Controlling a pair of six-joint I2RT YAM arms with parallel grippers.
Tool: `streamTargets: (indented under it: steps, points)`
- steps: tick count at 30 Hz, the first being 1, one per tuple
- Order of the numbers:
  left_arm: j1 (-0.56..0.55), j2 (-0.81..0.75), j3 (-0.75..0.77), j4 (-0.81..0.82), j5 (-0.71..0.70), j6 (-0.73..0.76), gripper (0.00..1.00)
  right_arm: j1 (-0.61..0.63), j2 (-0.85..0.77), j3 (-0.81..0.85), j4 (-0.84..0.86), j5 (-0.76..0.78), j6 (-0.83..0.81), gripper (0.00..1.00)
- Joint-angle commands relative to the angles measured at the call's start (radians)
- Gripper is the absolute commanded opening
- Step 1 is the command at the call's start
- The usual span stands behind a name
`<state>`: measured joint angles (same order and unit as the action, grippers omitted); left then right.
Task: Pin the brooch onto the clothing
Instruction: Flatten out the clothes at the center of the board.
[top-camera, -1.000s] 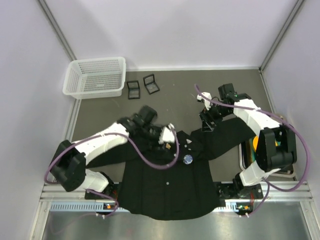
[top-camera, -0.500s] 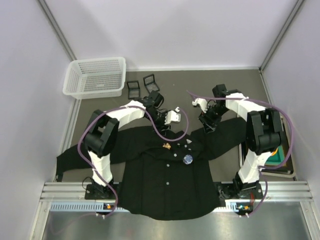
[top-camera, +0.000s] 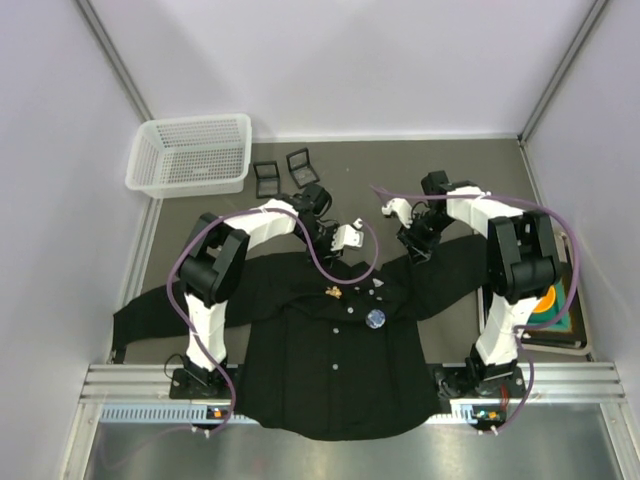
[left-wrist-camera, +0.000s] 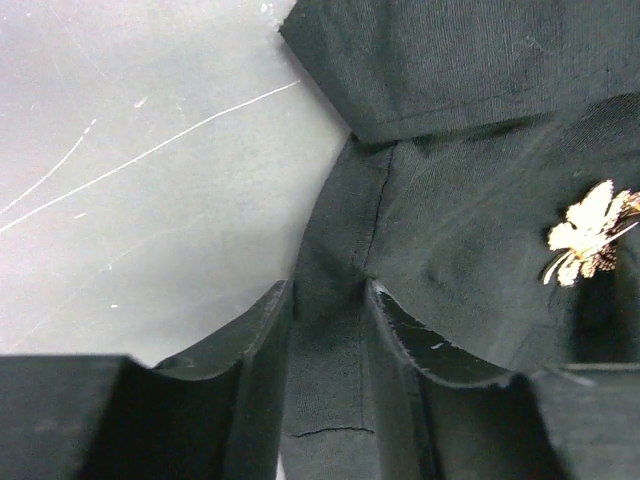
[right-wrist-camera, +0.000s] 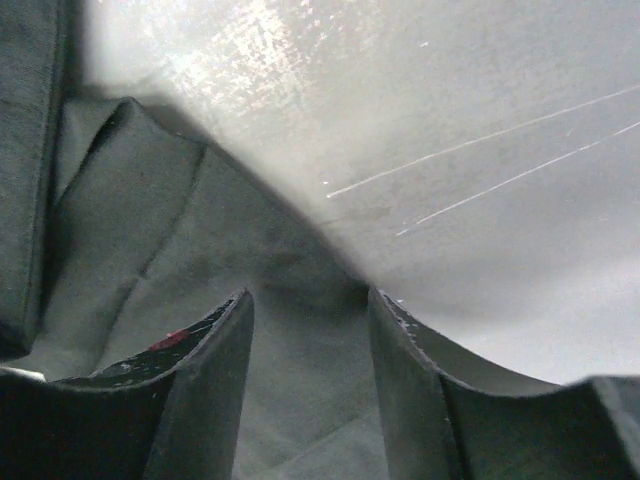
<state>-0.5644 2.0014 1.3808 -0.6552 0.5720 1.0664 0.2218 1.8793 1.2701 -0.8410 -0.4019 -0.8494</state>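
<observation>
The clothing (top-camera: 330, 360), a black shirt with white buttons, lies flat with its collar toward the far side. A gold brooch (top-camera: 331, 292) (left-wrist-camera: 590, 235) sits on the shirt just below the collar. My left gripper (top-camera: 338, 243) (left-wrist-camera: 328, 295) is at the shirt's far edge by the collar. Its jaws are open but narrow, astride a ridge of black fabric with a seam. My right gripper (top-camera: 413, 243) (right-wrist-camera: 310, 300) is at the far edge of the right shoulder. Its jaws are open, with shirt fabric (right-wrist-camera: 200, 230) lying between them.
A round blue badge (top-camera: 376, 318) and a small white piece (top-camera: 378, 284) also sit on the shirt front. A white mesh basket (top-camera: 190, 155) stands far left, with two small black boxes (top-camera: 267, 180) (top-camera: 302, 167) beside it. A tray (top-camera: 560, 305) lies at the right edge.
The left arm lowered from over the collar to the shirt's far edge beside it. The right gripper shifted slightly. Both pairs of jaws have narrowed.
</observation>
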Motion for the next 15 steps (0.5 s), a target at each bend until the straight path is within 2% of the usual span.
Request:
streamTargets:
  steps: [1, 2, 4, 5, 9, 15]
  points:
    - [0.000, 0.016, 0.014, -0.046, -0.026, 0.041, 0.26, 0.025, 0.030, -0.047, 0.046, 0.014, -0.004, 0.43]
    - [0.001, 0.011, 0.008, -0.047, -0.034, 0.035, 0.19, 0.030, 0.027, -0.060, 0.062, 0.012, 0.003, 0.26]
    - [0.015, 0.001, 0.008, -0.049, -0.040, 0.020, 0.08, 0.030, 0.024, -0.061, 0.072, 0.021, 0.030, 0.03]
    - [0.026, -0.004, 0.006, -0.049, -0.034, 0.012, 0.00, 0.028, 0.024, -0.054, 0.079, 0.044, 0.044, 0.00]
    - [0.119, -0.047, -0.008, -0.032, -0.029, -0.055, 0.00, -0.042, 0.004, -0.011, 0.097, 0.032, 0.139, 0.00]
    - [0.277, -0.122, -0.058, 0.113, -0.057, -0.192, 0.00, -0.127, -0.077, 0.048, 0.170, 0.072, 0.239, 0.00]
